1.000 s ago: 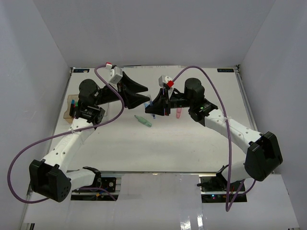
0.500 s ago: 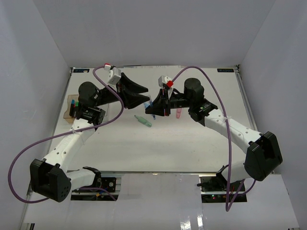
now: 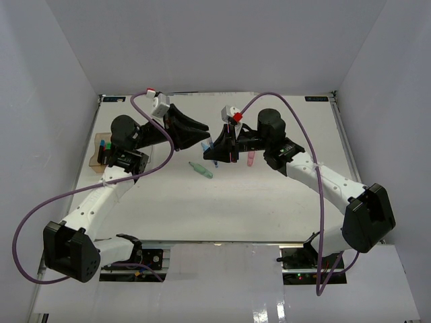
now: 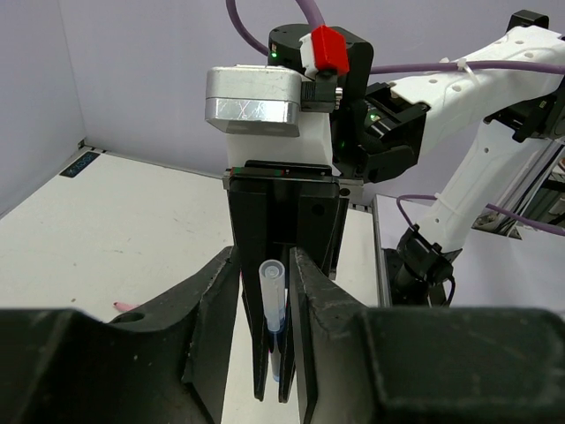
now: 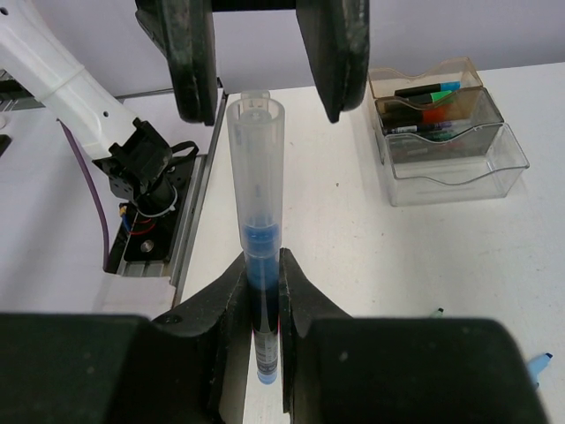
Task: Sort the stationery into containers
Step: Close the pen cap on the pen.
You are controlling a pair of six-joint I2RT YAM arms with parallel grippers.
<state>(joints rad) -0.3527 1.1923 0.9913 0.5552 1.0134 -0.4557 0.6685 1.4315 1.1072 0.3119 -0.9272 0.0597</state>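
The near half of the tabletop (image 3: 222,208) is open room between the arms. A green tapered piece (image 3: 200,169) lies just nearer than the grippers, and a pink piece (image 3: 250,159) lies beside the right arm. Mid-table, the right gripper (image 5: 263,276) is clenched on a clear-capped blue pen (image 5: 255,168), whose cap end sits between the closing fingers of the left gripper (image 4: 264,265) (not yet tight: the left wrist view shows a gap beside the cap). Only the right wrist view shows the containers (image 5: 459,168) plainly, by the table's left edge and well apart from the pen, with highlighters in the amber and grey boxes.
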